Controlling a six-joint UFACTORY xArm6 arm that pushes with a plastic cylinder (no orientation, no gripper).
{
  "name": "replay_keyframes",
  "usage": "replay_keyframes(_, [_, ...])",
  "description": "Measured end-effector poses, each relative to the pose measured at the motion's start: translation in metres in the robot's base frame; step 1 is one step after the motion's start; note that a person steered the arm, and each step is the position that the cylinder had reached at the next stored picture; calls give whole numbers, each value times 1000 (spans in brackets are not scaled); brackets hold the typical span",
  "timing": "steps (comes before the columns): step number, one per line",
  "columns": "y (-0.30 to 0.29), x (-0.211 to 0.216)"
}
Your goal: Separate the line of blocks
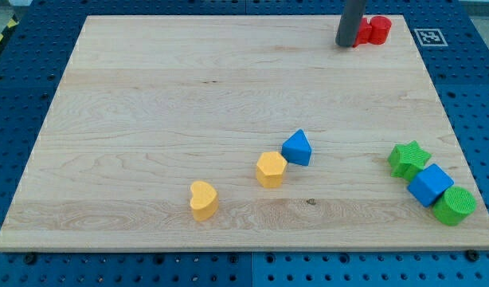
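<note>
My tip (346, 45) has no claw; it is placed at the worktop (189, 104) top, touching the red block (376, 29). The line, green star (408, 157), blue cube (429, 184), green cylinder (454, 205), is untouched; a long approach seems needed.

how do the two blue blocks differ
The blue triangular block comes to a point on top; the blue cube is flat-topped and boxy. The triangular block sits mid-board touching only the yellow hexagon block; the cube sits near the view's right edge, wedged between the green star block and the green round block. The cube looks somewhat bigger. Both share the same blue and lie far from my tip.
</note>
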State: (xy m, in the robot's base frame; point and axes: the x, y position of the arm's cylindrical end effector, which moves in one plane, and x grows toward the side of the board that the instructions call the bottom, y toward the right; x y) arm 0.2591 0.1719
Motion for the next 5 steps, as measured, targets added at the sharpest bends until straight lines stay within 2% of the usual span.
replay_keyframes(2, [-2,-17])
replay_keyframes(3, [-43,11])
replay_keyframes(5, [-47,137])
